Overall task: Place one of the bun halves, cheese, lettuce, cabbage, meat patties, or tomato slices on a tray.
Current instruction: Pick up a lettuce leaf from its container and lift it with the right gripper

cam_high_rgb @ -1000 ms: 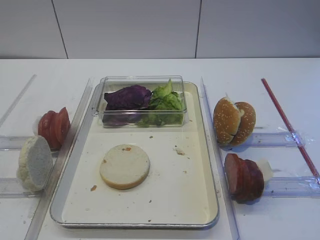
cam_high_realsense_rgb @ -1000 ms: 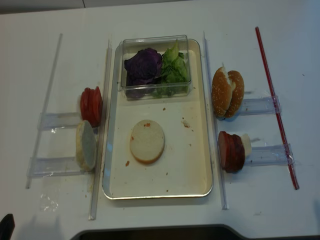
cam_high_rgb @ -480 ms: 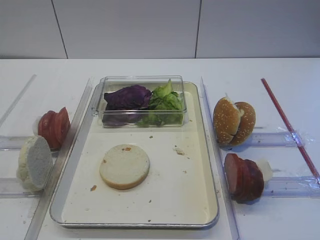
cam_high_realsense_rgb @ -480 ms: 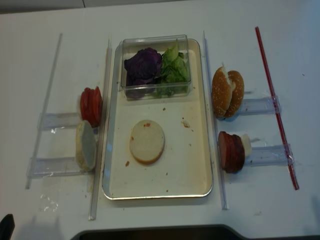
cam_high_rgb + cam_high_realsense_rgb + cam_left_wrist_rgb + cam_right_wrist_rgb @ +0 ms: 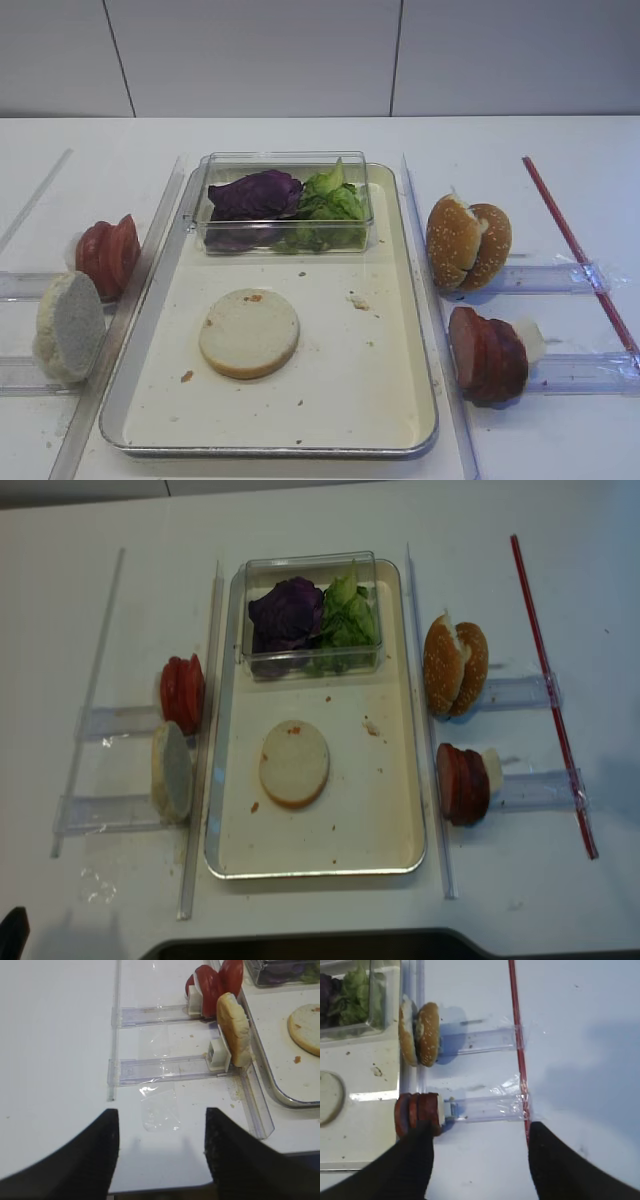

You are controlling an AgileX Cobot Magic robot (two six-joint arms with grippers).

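dark red-brown round meat patties (image 5: 418,1113) stand stacked just right of the shallow metal tray (image 5: 420,405); the right tool (image 5: 480,1160), fingers spread and empty, should straddle one patty squarely before closing. left tool (image 5: 159,1152) also gapes empty.

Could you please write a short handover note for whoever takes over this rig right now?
Left gripper: open, empty, over bare table near the tomato slices.
Right gripper: open, empty, in front and to the right of the meat patties.
On the tray: one bun half lying flat, plus the clear box holding lettuce and purple cabbage.
Beside the tray: sesame bun halves and patties on the right, tomato and a pale bun half on the left.
Left: place the next ingredient.
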